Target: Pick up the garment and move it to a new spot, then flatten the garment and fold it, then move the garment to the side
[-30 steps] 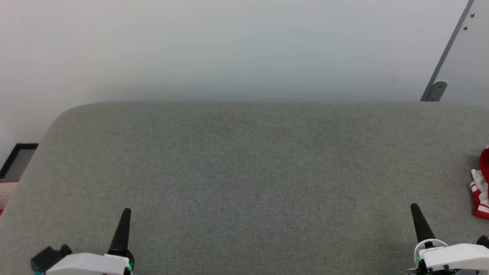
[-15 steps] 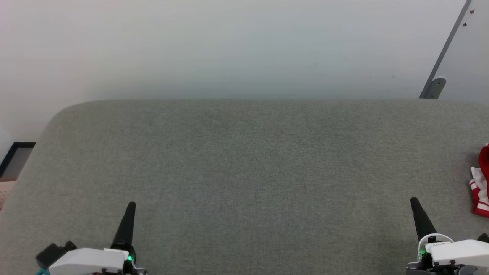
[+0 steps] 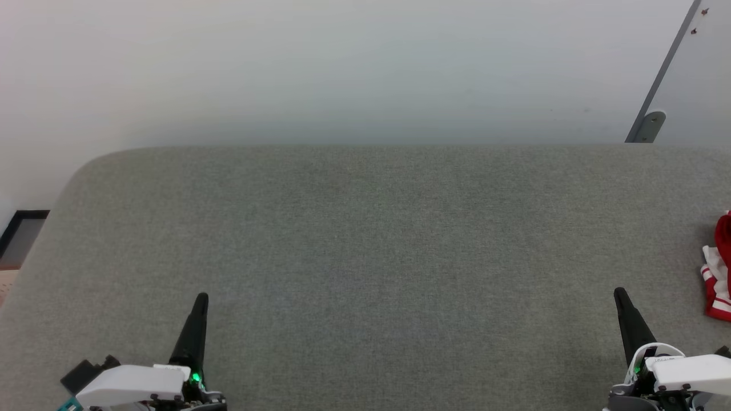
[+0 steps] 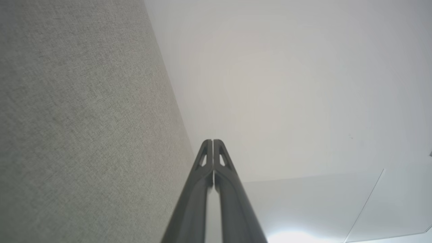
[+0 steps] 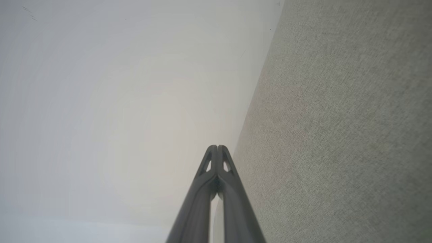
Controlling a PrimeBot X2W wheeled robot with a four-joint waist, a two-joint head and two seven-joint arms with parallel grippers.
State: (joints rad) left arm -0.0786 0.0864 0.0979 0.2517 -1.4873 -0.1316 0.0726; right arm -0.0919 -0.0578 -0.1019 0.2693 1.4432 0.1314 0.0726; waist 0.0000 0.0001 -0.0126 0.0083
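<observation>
The garment [image 3: 721, 268], red cloth with white-and-red striped trim, lies bunched at the far right of the grey upholstered surface [image 3: 365, 240], mostly cut off by the head view's right edge. My left gripper [image 3: 201, 297] is at the lower left, shut and empty, its fingers pressed together in the left wrist view [image 4: 212, 141]. At the lower right my right gripper [image 3: 618, 292] is also shut and empty, a short way left of and nearer than the garment. The right wrist view shows its fingertips closed [image 5: 217, 146] beside the grey fabric.
A pale wall [image 3: 342, 68] rises behind the surface's far edge. A grey metal bar [image 3: 657, 80] leans at the upper right. Past the rounded left corner sit a black-framed object [image 3: 20, 231] and a sliver of beige lattice [image 3: 4, 282].
Both grippers have crept forward over the surface, the left also slightly rightward. The head view has shifted a little, so the far edge sits higher. The garment has not moved.
</observation>
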